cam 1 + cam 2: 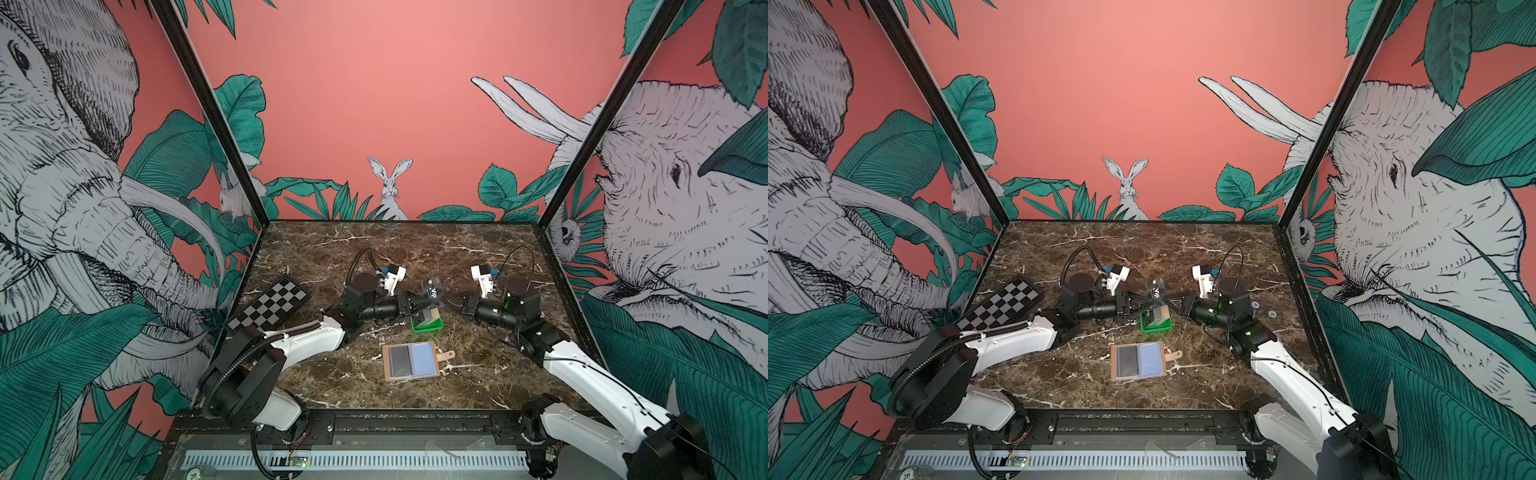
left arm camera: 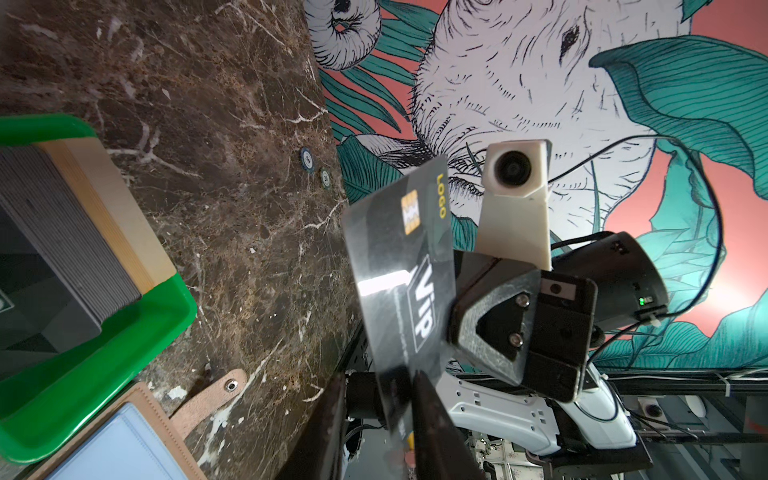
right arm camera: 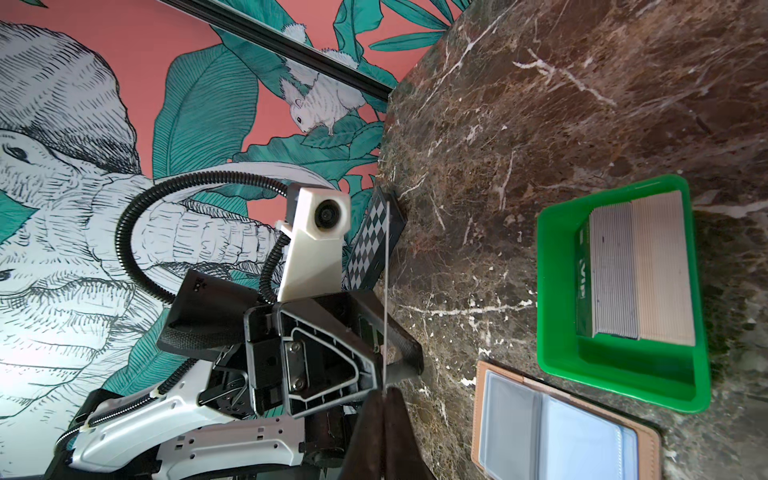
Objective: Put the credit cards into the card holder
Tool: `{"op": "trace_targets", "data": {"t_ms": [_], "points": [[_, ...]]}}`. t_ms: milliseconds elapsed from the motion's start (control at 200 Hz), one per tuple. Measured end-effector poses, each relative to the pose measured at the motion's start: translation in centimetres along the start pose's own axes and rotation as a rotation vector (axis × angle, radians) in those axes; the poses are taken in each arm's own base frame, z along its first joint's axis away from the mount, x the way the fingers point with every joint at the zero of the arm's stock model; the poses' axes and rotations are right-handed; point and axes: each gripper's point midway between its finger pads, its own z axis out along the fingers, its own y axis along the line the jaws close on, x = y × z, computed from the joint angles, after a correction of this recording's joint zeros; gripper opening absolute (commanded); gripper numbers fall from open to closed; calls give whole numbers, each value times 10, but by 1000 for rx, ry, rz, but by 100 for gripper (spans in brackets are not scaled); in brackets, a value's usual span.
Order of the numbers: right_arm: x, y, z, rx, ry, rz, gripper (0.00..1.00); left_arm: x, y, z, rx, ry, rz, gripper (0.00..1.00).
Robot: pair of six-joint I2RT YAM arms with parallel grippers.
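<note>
A black credit card printed "VIP" (image 1: 432,291) (image 1: 1156,289) (image 2: 399,270) hangs upright in the air above the green tray (image 1: 424,331). My right gripper (image 1: 444,301) (image 3: 386,390) is shut on one edge of it; that wrist view shows the card edge-on (image 3: 387,291). My left gripper (image 1: 429,303) (image 2: 380,382) straddles the opposite edge, one finger against the card and a gap on the other side. The tan card holder (image 1: 409,377) (image 1: 1138,378) (image 3: 481,415) lies open nearer the front, with a dark grey card (image 1: 400,360) and a light blue card (image 1: 423,359) in its clear pockets.
The green tray (image 2: 174,307) (image 3: 548,291) holds a stack of grey and tan cards (image 3: 636,270) just behind the holder. A folded checkerboard (image 1: 270,307) lies at the left edge of the marble table. Two small round chips (image 2: 306,157) sit at the right.
</note>
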Motion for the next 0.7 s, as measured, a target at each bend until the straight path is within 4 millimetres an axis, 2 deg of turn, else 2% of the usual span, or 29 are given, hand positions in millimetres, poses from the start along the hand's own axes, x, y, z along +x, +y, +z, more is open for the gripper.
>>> {"op": "trace_targets", "data": {"t_ms": [145, 345, 700], "points": [[6, -7, 1, -6, 8, 36, 0, -5, -3, 2, 33, -13, -9, 22], [4, -5, 1, -24, 0, 49, 0, -13, -2, -2, 45, -36, -15, 17], [2, -2, 4, -43, 2, 65, 0, -19, -1, -6, 72, -61, -10, 17]]}}
